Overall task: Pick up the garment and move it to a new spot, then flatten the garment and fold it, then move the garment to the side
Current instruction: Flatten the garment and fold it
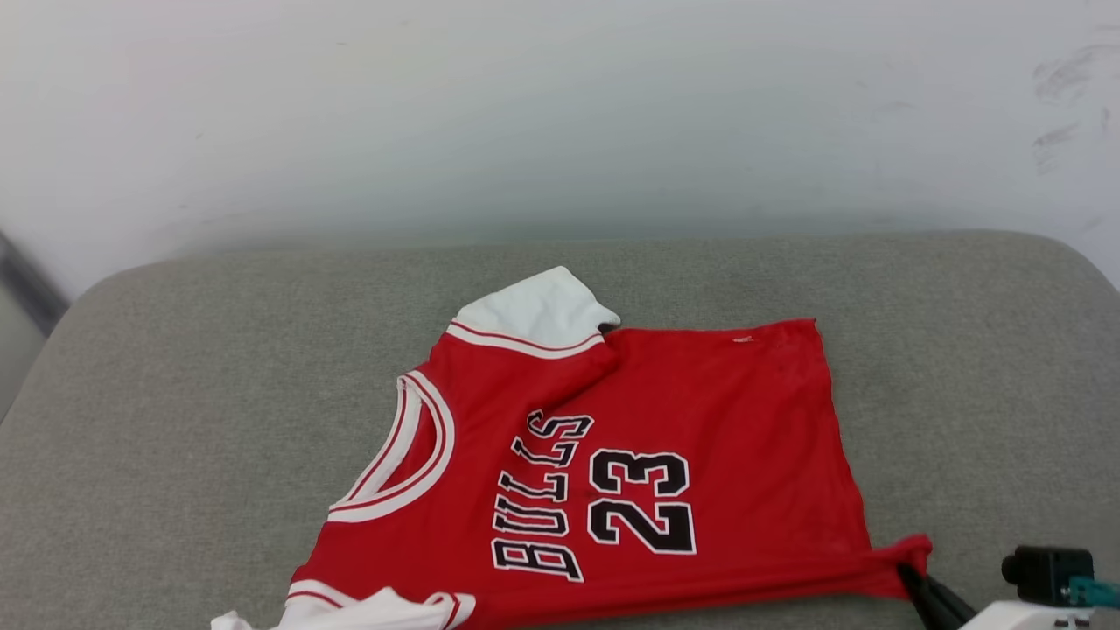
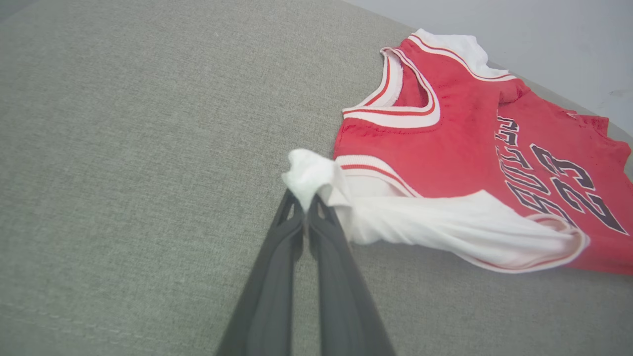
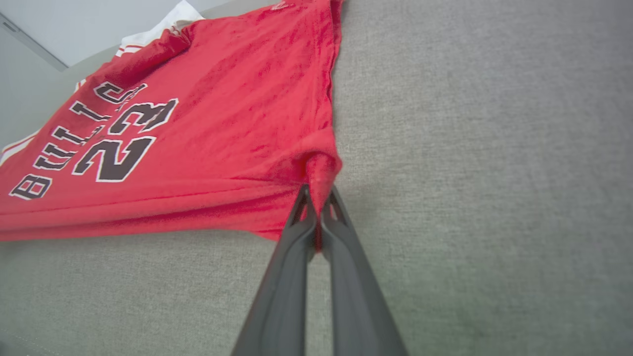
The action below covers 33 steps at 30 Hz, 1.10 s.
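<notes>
At the near edge of the bench (image 1: 175,394), the left gripper (image 2: 302,200) has its two dark fingers pressed together on the bunched tip of a white sleeve (image 2: 311,170). The right gripper (image 3: 318,195) is clamped the same way on a red hem corner (image 3: 321,168), which is pulled into a small point. Between these two grips the near side of the jersey (image 1: 700,411) is stretched in a straight line.

The jersey lies flat on the grey bench, a little right of the middle, with the collar (image 1: 411,455) toward the left end and the hem toward the right end. On the red front I can read "BULLS" (image 1: 538,499) and the number "23" (image 1: 643,501) in black with a white outline, turned sideways.

The second white sleeve (image 1: 538,311) points to the far edge. Bare grey fabric is open on the left, on the right and behind the jersey. Behind the far edge stands a pale wall (image 1: 525,114).
</notes>
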Tool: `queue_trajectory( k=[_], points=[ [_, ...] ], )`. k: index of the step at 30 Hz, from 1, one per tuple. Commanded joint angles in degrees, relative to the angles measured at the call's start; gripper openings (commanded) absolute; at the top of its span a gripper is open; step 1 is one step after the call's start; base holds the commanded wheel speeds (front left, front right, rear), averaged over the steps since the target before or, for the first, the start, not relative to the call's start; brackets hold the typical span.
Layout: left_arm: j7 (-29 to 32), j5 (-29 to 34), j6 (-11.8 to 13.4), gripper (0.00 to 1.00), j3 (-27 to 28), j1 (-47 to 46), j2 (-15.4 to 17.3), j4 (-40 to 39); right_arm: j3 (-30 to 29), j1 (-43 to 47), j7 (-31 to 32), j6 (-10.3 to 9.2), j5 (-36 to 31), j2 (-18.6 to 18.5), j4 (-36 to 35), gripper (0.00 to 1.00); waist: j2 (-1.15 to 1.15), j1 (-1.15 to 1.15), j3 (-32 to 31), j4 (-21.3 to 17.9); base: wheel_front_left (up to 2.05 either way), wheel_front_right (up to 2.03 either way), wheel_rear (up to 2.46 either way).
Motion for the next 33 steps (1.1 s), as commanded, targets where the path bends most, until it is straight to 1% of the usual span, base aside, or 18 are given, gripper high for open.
queue_trajectory(
  k=[1, 4, 7, 10, 13, 18, 20, 21, 23, 28, 33],
  points=[
    [0.64, -0.29, 1.92, 0.00, 1.56, 2.35, 1.75, -1.49, -3.89, 3.08, 1.35, -0.52, -1.43, 0.23, -1.71, 0.00, 0.00, 0.02, -0.13, 0.36, 0.00, 0.00, 0.00],
    [1.14, 0.03, 2.87, 0.00, 1.89, 3.90, 2.33, -5.08, -8.22, 6.68, 4.56, -0.55, -4.38, 2.93, -6.05, 0.00, 0.00, 0.02, 0.15, 0.68, 0.00, 0.00, 0.00],
    [0.76, 0.83, 3.25, 0.00, 1.49, 2.49, 2.32, -7.25, -11.08, 8.79, 8.03, -0.51, -7.37, 5.63, -9.87, 0.00, 0.00, 0.02, 0.61, 0.75, 0.00, 0.00, 0.00],
    [0.90, 1.77, 2.34, 0.00, 0.27, -1.27, 1.98, -7.88, -13.03, 8.65, 11.11, -0.34, -10.18, 7.75, -13.19, 0.00, 0.00, 0.02, 1.37, 0.87, 0.00, 0.00, 0.00],
    [1.37, 2.76, 1.17, 0.00, -1.64, -6.42, 0.97, -6.49, -13.90, 6.85, 13.78, -0.30, -12.64, 8.94, -15.74, 0.00, 0.00, 0.02, 2.39, 0.93, 0.00, 0.00, 0.00],
    [1.67, 4.12, -0.97, 0.00, -4.21, -16.09, -1.02, -1.25, -14.35, 3.13, 17.35, -0.28, -14.74, 9.27, -17.91, 0.00, 0.00, 0.02, 6.27, 0.94, 0.00, 0.00, 0.00],
    [1.77, 4.20, -2.22, 0.00, -5.08, -19.61, -1.91, 1.63, -14.08, 1.16, 18.07, -0.27, -15.25, 8.99, -17.74, 0.00, 0.00, 0.02, 8.10, 0.84, 0.00, 0.00, 0.00],
    [1.77, 4.20, -2.22, 0.00, -5.08, -19.61, -1.91, 1.63, -14.08, 1.16, 18.07, -0.27, -15.25, 8.99, -17.74, 0.00, 0.00, 0.02, 8.10, 0.84, 0.00, 0.00, 0.00],
    [1.73, 4.77, -3.19, 0.00, -6.07, -22.62, -2.63, 4.72, -13.57, -1.21, 18.25, -0.27, -15.37, 8.73, -16.84, 0.00, 0.00, 0.02, 9.85, 0.56, 0.00, 0.00, 0.00],
    [2.12, 4.80, -5.75, 0.00, -8.16, -28.08, -4.59, 13.13, -11.34, -5.89, 17.97, -0.25, -15.20, 8.10, -11.95, 0.00, 0.00, 0.02, 12.94, 0.24, 0.00, 0.00, 0.00],
    [2.83, 4.15, -7.79, 0.00, -9.36, -30.60, -5.83, 20.35, -8.29, -7.05, 17.86, -0.25, -14.16, 7.54, -6.51, 0.00, 0.00, 0.02, 13.46, 0.54, 0.00, 0.00, 0.00]
  ],
)
